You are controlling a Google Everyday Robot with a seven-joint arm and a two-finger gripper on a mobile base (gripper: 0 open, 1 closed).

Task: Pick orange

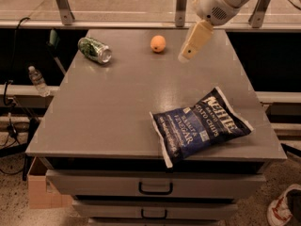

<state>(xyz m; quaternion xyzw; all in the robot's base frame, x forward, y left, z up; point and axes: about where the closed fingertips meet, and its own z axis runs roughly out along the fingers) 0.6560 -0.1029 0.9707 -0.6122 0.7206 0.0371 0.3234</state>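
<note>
Orange [158, 44] sits at the 12 o'clock end of the counter [108, 112], free all round, so easy to reach. Gripper [186, 55] hangs at its 3 o'clock, near but apart, angled down, likely lining up. Cannot tell whether it is spread or closed.

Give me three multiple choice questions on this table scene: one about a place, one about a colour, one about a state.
1. Where is the gripper relative to the orange?
A) image-right of it, apart
B) touching it
C) over the chip bag
2. What colour is the chip bag?
A) red
B) dark blue
C) yellow
3. How does the green can lie?
A) upright
B) crushed flat
C) on its side

Answers: 1 A, bare tabletop shows between them; 2 B, dark blue with white lettering; 3 C, its round end faces sideways.
</note>
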